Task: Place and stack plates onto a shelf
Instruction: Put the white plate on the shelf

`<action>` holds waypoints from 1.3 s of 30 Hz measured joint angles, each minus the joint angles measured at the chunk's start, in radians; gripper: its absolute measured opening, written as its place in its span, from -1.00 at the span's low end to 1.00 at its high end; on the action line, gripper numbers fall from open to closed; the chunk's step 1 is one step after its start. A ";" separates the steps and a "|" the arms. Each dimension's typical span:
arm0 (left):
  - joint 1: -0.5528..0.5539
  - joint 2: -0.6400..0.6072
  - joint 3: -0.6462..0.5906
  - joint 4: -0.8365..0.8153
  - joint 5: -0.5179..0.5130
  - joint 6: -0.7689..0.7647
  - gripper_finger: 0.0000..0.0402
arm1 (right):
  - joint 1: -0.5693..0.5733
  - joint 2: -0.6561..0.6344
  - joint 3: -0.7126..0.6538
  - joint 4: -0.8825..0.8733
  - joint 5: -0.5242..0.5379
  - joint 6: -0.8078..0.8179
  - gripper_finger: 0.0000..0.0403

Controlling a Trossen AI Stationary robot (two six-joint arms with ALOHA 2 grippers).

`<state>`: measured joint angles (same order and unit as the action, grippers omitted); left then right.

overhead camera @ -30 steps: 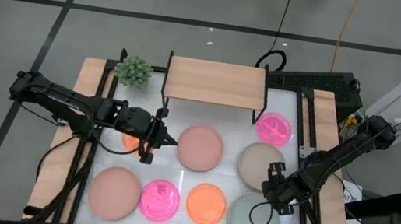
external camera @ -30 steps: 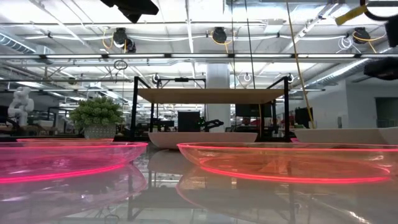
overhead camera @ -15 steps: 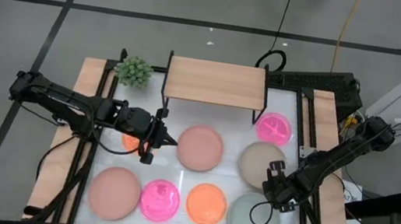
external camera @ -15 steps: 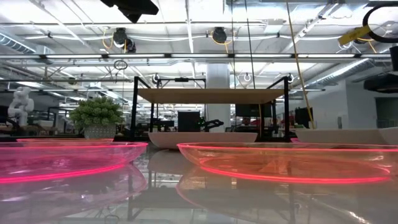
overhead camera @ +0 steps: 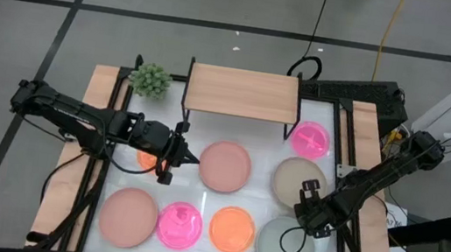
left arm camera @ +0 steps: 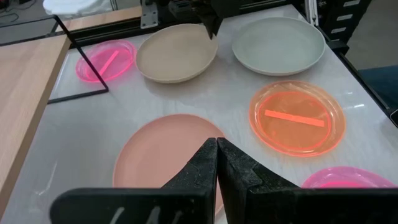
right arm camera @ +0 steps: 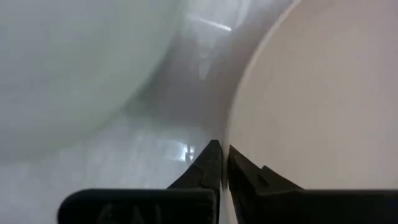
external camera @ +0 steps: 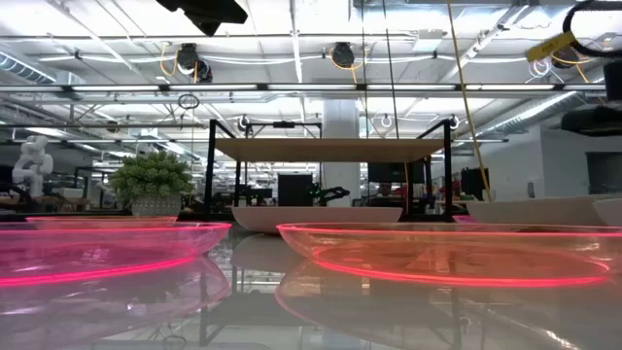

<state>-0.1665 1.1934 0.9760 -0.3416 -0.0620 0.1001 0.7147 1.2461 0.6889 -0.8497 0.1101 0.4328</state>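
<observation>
The right gripper (overhead camera: 306,199), lower right in the high view, is pinched shut on the near rim of the beige plate (overhead camera: 295,183). The thin edge grip could slip as the plate lifts, knocking the grey-green plate (overhead camera: 283,248) beside it. The plate is matte, shallow. The left gripper (overhead camera: 175,160) is closed, empty, centre-left.

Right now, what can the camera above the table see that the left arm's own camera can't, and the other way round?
Only the high view shows the whole shelf, the potted plant and both arms in full. Only the left wrist view shows the left gripper shut, close up. Both show the beige plate, grey-green plate and orange plate.
</observation>
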 joint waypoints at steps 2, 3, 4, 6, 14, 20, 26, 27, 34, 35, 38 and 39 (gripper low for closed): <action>0.000 0.000 0.000 0.000 0.000 0.000 -0.92 | -0.001 0.000 0.031 0.001 -0.001 -0.002 -1.00; 0.000 0.000 0.000 0.000 0.000 0.000 -0.92 | -0.002 0.000 0.048 -0.004 0.001 -0.004 -1.00; 0.000 0.000 0.000 0.000 0.000 0.000 -0.92 | -0.004 0.000 0.066 -0.016 0.013 -0.005 -1.00; 0.000 0.000 0.000 0.000 0.000 0.000 -0.92 | -0.012 0.000 0.104 -0.041 0.038 -0.003 -1.00; -0.008 0.000 0.000 -0.007 0.000 0.001 -0.92 | -0.054 0.000 0.212 -0.107 0.076 -0.055 -1.00; -0.026 0.000 0.000 -0.007 0.000 0.000 -0.92 | -0.089 0.000 0.296 -0.185 0.108 -0.088 -1.00; -0.039 0.000 0.000 -0.007 0.000 0.000 -0.92 | -0.127 0.000 0.395 -0.203 0.137 -0.196 -1.00; -0.039 0.000 0.000 -0.007 0.000 0.000 -0.92 | -0.132 0.000 0.410 -0.203 0.152 -0.216 -1.00; -0.042 0.000 0.000 -0.007 0.000 -0.004 -0.92 | -0.209 0.000 0.495 -0.217 0.207 -0.336 -1.00; -0.042 0.000 0.000 -0.007 0.000 -0.005 -0.92 | -0.224 0.002 0.505 -0.217 0.207 -0.346 -1.00; -0.045 0.009 0.000 -0.002 0.000 -0.008 -0.92 | -0.265 0.023 0.542 -0.242 0.206 -0.395 -1.00; -0.046 0.013 -0.001 -0.003 0.000 -0.007 -0.92 | -0.277 0.033 0.558 -0.253 0.206 -0.416 -1.00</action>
<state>-0.2124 1.2064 0.9752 -0.3450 -0.0620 0.0927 0.4380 1.2790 1.2469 -1.1024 0.3157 0.0165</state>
